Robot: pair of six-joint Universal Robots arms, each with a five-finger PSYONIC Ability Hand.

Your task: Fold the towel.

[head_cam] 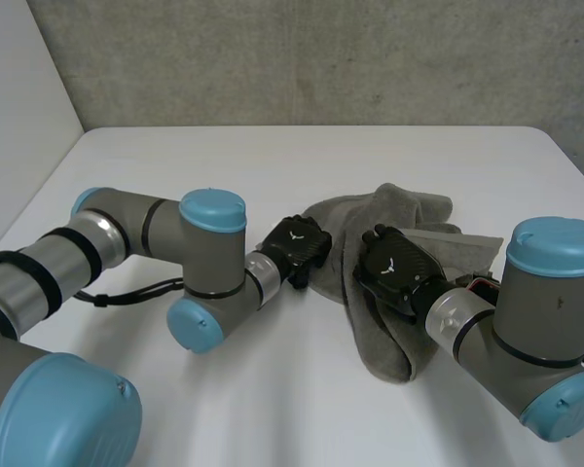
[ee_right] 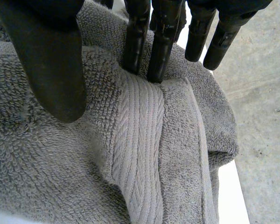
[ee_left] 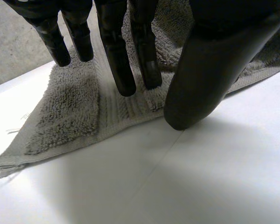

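Observation:
A grey towel (head_cam: 401, 226) lies crumpled on the white table (head_cam: 273, 156), right of the middle. My left hand (head_cam: 297, 245) is at the towel's left edge. In the left wrist view its straight fingers (ee_left: 119, 60) point down at a flat corner of the towel (ee_left: 70, 109). Its thumb (ee_left: 200, 79) hangs just off the towel's edge, above bare table, and grips nothing. My right hand (head_cam: 397, 268) lies over the middle of the heap. In the right wrist view two straight fingers (ee_right: 151, 42) press into a fold by the ribbed band (ee_right: 140, 140). The thumb (ee_right: 51, 70) rests apart on the towel.
A concrete wall (head_cam: 321, 58) stands behind the table's far edge. Bare table stretches to the left and far side of the towel. In the right wrist view the table's edge (ee_right: 231, 191) runs close past the towel, with the grey wall (ee_right: 266, 116) beyond.

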